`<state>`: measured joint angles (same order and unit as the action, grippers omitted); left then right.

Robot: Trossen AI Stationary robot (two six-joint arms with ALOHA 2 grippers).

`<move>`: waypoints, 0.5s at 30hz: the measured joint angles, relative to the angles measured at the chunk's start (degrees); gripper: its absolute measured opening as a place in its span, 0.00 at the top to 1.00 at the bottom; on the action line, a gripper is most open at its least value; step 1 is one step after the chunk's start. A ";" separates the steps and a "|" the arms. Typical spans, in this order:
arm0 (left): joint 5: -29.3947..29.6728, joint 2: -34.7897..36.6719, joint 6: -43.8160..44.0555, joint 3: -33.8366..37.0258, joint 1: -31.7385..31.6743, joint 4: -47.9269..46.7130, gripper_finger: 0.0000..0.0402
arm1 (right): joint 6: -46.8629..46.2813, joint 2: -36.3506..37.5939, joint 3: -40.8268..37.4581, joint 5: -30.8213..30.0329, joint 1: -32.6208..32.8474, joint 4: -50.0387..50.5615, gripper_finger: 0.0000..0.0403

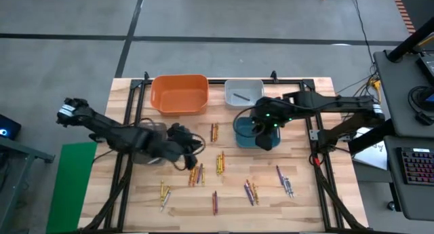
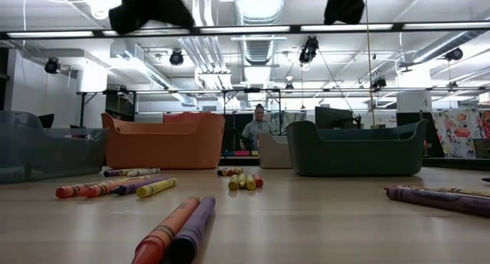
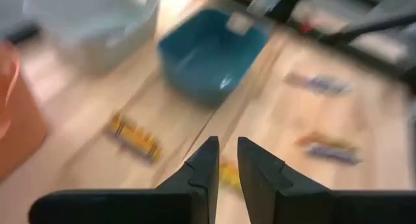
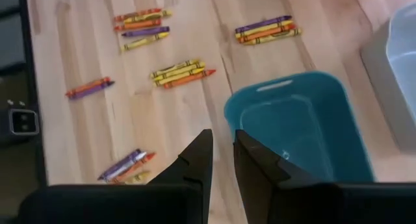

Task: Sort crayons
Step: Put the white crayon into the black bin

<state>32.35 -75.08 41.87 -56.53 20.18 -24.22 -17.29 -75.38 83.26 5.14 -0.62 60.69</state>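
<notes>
The right end effector [image 1: 266,139] is hanging over the near edge of the teal bin [image 1: 239,125]; its two fingers are standing almost together with nothing between them, so I am judging that it is at the drop-off end of a trip, with no load in it. In its own wrist view the end effector [image 4: 218,134] is looking down at the bin's rim [image 4: 286,78] just ahead of its tips; a pale streak is showing inside the bin, and I cannot tell whether that is a crayon or a glint.

The crayons [image 1: 220,163] are lying loose on the wooden surface [image 1: 305,193] in small mixed bunches, mostly below and to either side of both end effectors; a yellow and orange bunch [image 4: 182,73] is lying a little way beyond the right one's tips.

The left end effector [image 1: 192,149] is hovering well above the middle of the surface, with crayons just beside it; its fingers [image 3: 205,162] are also drawn nearly together; a sliver of yellow is showing in the gap, and I cannot tell whether that is a held crayon or one lying underneath.

The orange bin [image 1: 154,98] and the grey bin [image 1: 230,90] are sitting farther off, beyond both end effectors; something dark and thin is lying in the grey one.

Most of the sorting is looking undone; next, I think the right end effector needs to swing back to a bunch, spread its fingers and single out one stick of the right colour.
</notes>
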 joint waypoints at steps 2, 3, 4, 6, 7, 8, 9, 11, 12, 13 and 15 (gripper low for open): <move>-2.51 -2.27 2.80 0.00 -2.43 -3.78 0.90 | -1.79 1.43 -1.27 -0.81 0.02 -0.09 0.87; -3.53 -3.49 4.08 0.00 -3.58 -5.43 0.90 | -2.57 1.89 -1.73 -1.01 0.02 -0.11 0.87; -4.43 -4.78 5.04 0.00 -4.80 -7.13 0.90 | -2.78 2.25 -2.10 -1.21 0.02 -0.12 0.87; -5.77 -7.44 6.00 0.00 -6.86 -10.06 0.90 | -2.87 2.32 -2.48 -1.76 0.02 -0.14 0.87; -6.32 -8.75 6.56 0.00 -7.84 -11.31 0.90 | -2.90 2.32 -2.62 -1.92 0.02 -0.17 0.87; -6.50 -9.94 7.28 0.00 -8.73 -12.48 0.90 | -2.90 2.20 -2.70 -2.17 0.01 -0.13 0.87; -6.89 -11.01 7.83 0.00 -9.62 -13.33 0.90 | -2.86 2.06 -2.71 -2.26 0.00 -0.18 0.87; -7.50 -13.12 8.83 0.00 -11.12 -14.97 0.90 | -2.79 1.44 -2.71 -2.26 0.02 -0.18 0.87; -7.50 -14.09 9.46 0.00 -11.76 -15.90 0.90 | -2.78 1.11 -2.71 -2.26 0.02 -0.19 0.87; -7.56 -15.02 9.95 0.00 -12.46 -16.54 0.90 | -2.75 0.71 -2.71 -2.26 0.01 -0.20 0.87; -7.59 -16.79 10.17 0.00 -13.60 -17.09 0.90 | -2.71 0.06 -2.71 -2.26 0.00 -0.18 0.87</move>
<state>24.75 -91.87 52.04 -56.53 6.57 -41.31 -20.00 -75.31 80.55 2.87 -0.62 60.51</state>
